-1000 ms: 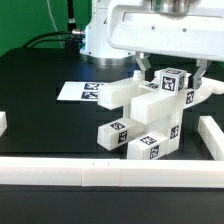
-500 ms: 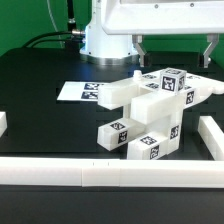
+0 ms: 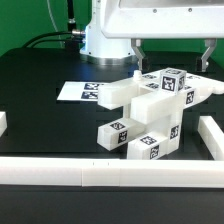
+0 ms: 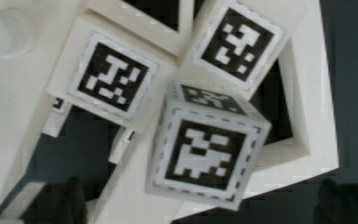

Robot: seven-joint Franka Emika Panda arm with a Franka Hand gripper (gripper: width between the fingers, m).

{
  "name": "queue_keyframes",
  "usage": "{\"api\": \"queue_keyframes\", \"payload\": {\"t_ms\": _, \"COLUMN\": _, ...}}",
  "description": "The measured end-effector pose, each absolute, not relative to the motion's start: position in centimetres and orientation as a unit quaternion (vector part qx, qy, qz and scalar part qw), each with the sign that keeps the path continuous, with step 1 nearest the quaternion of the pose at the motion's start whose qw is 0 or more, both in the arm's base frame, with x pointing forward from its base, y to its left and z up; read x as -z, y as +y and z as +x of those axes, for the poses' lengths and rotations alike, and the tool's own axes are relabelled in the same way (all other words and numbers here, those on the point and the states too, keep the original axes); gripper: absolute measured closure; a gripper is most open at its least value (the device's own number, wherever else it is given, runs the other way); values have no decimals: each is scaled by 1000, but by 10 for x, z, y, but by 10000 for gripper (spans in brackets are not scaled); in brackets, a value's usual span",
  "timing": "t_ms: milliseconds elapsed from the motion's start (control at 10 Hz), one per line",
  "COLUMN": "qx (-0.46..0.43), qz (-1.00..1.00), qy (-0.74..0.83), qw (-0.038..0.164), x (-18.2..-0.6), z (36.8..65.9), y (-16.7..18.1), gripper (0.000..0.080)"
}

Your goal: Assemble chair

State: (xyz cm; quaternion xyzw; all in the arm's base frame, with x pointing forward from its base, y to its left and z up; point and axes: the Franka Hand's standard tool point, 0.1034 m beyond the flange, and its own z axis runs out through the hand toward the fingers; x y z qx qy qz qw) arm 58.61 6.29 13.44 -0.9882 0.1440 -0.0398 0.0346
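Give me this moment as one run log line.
end effector: open, empty | position: above chair | chair: pieces joined, on table

Tabletop (image 3: 40, 115): black, flat, faint sheen; spans the exterior view from 9 to 3 o'clock.
Front rail (image 3: 60, 172): long, low, white; runs across the tabletop at 6 o'clock.
Rail stub (image 3: 3, 122): white, at 9 o'clock.
Side rail (image 3: 212, 135): white, at 4 o'clock.
Marker board (image 3: 72, 91): flat on the tabletop, at 10 o'clock.
Backdrop (image 3: 25, 20): dark green, at 11 o'clock.
Cables (image 3: 45, 42): black, in front of the backdrop.
Light: diffuse, soft shadows.
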Motion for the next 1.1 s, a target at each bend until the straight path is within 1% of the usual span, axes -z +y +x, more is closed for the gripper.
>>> {"api": "queue_keyframes", "payload": {"t_ms": 200, "qx": 54, "qz": -997, "qy": 38, "qw": 34, "x": -141, "z": 567, "y": 52, "gripper": 150}}
{"api": "queue_keyframes", "payload": {"t_ms": 300, "qx": 60, "qz": -997, "qy": -6, "qw": 44, "x": -144, "z": 562, "y": 43, "gripper": 150}}
{"api": "queue_keyframes", "payload": {"t_ms": 500, "qx": 81, "qz": -994, "qy": -45, "qw": 51, "x": -154, "z": 555, "y": 29, "gripper": 150}}
{"api": "queue_keyframes", "payload": {"t_ms": 900, "qx": 80, "qz": -994, "qy": -47, "qw": 49, "x": -150, "z": 555, "y": 28, "gripper": 150}}
{"api": "queue_keyframes", "payload": {"t_ms": 1000, "qx": 91, "qz": -990, "qy": -99, "qw": 40, "x": -145, "z": 546, "y": 19, "gripper": 150}}
{"api": "queue_keyframes", "payload": {"t_ms": 1100, "qx": 96, "qz": -985, "qy": -136, "qw": 33, "x": -138, "z": 526, "y": 8, "gripper": 150}}
